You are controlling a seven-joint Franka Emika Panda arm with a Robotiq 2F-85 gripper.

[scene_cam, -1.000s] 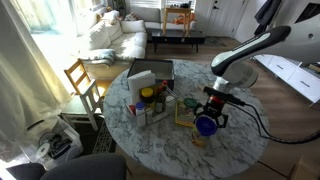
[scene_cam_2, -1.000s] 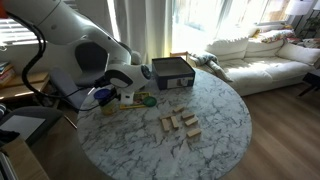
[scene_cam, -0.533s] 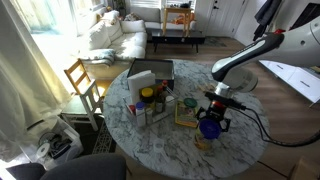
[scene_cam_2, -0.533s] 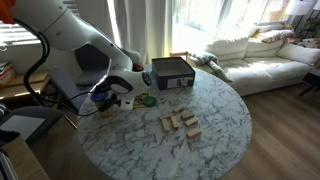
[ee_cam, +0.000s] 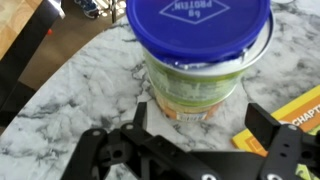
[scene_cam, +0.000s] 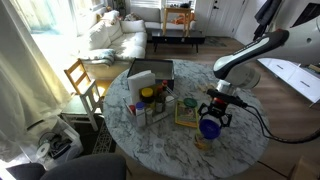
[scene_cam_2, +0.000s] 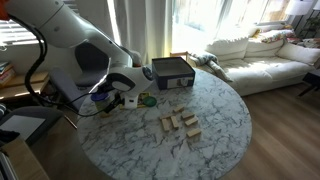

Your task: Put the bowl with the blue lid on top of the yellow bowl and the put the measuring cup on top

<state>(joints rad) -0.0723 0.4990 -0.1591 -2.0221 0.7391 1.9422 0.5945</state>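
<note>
From where I stand, the arm point(scene_cam: 250, 52) reaches in over the round marble table point(scene_cam: 150, 145), and its gripper point(ee_cam: 202, 120) hangs low above the tabletop. The jaws stand wide apart and hold nothing. In the wrist view the two dark fingers point(ee_cam: 264, 125) sit on either side of the foot of the bowl with the blue lid point(ee_cam: 205, 60). Neither finger visibly presses on the pale tub wall, so the bowl is flanked rather than gripped. It stands upright on the marble (the lid carries white lettering inside a diamond outline, cropped at the top of the view). Just beside it lies a flat yellow square point(ee_cam: 292, 112) with white print on it, one corner pointing toward the nearer finger.

In an exterior view the lower part of the bowl point(scene_cam: 201, 143) shows as a small tan spot on the marble. It sits just below the blue lid, on the side toward the table's edge. Farther across the table stand a yellow-capped jar and other bottles and, beyond them, a black box point(scene_cam: 150, 72).
</note>
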